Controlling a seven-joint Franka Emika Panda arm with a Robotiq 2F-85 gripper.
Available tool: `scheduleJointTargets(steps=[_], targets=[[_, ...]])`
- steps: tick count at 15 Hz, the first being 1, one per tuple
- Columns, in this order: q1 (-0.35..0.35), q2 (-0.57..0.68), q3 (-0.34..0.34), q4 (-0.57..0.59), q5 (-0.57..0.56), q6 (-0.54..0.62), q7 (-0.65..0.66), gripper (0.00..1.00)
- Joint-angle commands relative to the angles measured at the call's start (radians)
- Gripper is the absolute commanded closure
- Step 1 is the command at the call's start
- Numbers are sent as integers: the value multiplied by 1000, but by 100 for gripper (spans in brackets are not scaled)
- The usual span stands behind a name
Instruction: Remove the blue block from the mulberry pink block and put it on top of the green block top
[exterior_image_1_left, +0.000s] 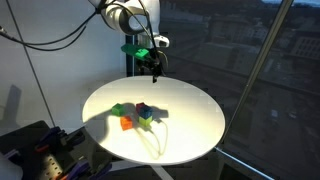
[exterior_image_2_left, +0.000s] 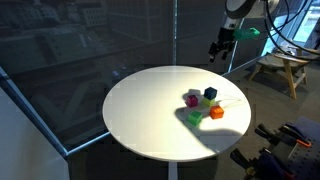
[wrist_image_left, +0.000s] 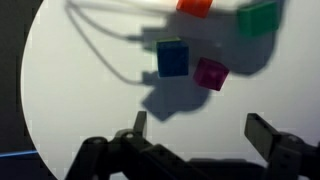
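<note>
The blue block (wrist_image_left: 172, 58) sits on a yellow-green block on the round white table (wrist_image_left: 80, 90), close beside the mulberry pink block (wrist_image_left: 210, 73). It does not look stacked on the pink block. The green block (wrist_image_left: 260, 18) lies further off, at the top edge of the wrist view. In both exterior views the blue block (exterior_image_1_left: 143, 107) (exterior_image_2_left: 210, 94), pink block (exterior_image_2_left: 191, 98) and green block (exterior_image_1_left: 120, 110) (exterior_image_2_left: 196, 116) form one small cluster mid-table. My gripper (wrist_image_left: 202, 128) (exterior_image_1_left: 155, 68) (exterior_image_2_left: 218, 48) hangs high above the table, away from the cluster, open and empty.
A red-orange block (wrist_image_left: 195, 5) (exterior_image_1_left: 127, 123) (exterior_image_2_left: 216, 113) lies in the same cluster. Glass window walls stand behind the table. Dark equipment (exterior_image_1_left: 40, 150) sits beside the table edge. A wooden stool (exterior_image_2_left: 280, 65) stands off the table.
</note>
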Motion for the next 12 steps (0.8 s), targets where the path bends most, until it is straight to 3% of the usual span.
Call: scheduleJointTargets(steps=[1,12], targets=[[-22,49,15,23,-24,45,35,0],[-29,123,28,13,-21,56,25,0]])
